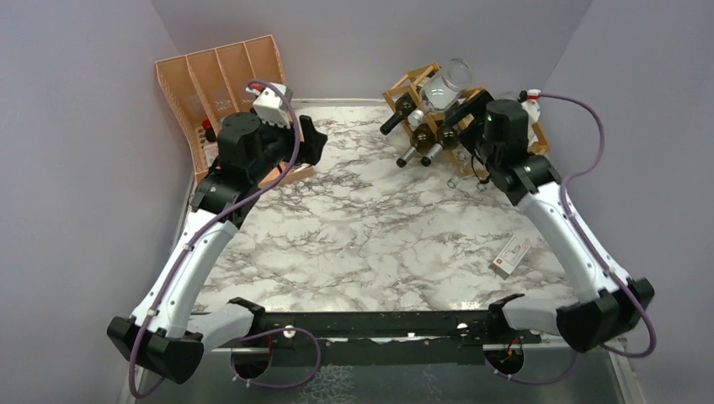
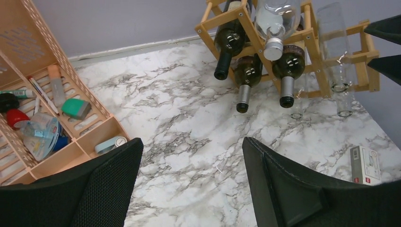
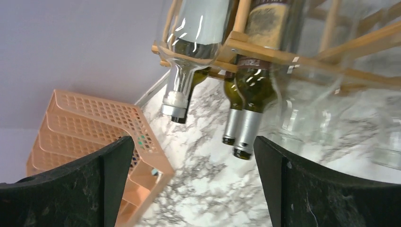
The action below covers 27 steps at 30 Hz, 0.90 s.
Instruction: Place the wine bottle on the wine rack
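Spreading wide, the marble table (image 1: 362, 227) carries the wine rack (image 2: 372, 61). Well left of the rack stands the orange organiser (image 1: 253, 59). The right gripper (image 3: 193, 142) gapes wide and empty just before the rack. The left gripper (image 2: 191, 142), equally wide and empty, hangs well left of it. The clear wine bottle (image 2: 276, 19) lies in the rack's top cell, above dark bottles (image 2: 289, 64).

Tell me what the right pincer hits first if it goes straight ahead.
Probably the dark bottles, whose necks jut from the rack. The open right pincer points just left of them, with the clear bottle close by. Depth is unclear.
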Each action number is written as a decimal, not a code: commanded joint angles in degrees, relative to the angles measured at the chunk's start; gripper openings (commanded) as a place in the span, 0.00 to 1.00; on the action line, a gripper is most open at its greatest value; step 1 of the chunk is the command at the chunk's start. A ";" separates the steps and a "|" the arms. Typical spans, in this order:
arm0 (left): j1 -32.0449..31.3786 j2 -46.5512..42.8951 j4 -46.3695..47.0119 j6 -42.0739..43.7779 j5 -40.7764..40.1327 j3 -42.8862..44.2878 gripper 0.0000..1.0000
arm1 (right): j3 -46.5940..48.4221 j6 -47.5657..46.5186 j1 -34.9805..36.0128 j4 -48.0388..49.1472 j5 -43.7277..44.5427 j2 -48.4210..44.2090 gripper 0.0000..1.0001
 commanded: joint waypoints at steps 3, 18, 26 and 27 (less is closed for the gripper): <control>-0.09 -8.96 -4.36 1.28 2.69 -1.01 0.83 | -8.56 -17.23 -0.32 -7.32 1.99 -15.35 1.00; -0.06 -29.17 -4.46 -0.77 -7.66 -18.94 0.98 | -15.03 -31.01 -0.29 -23.02 -2.26 -46.97 1.00; -0.07 -31.54 -5.43 2.68 -12.71 -15.88 0.99 | -8.27 -34.93 -0.28 -24.53 -1.69 -53.13 1.00; -0.14 -31.80 -5.65 2.87 -12.88 -15.44 0.99 | -7.73 -35.23 -0.28 -24.51 -1.67 -53.45 1.00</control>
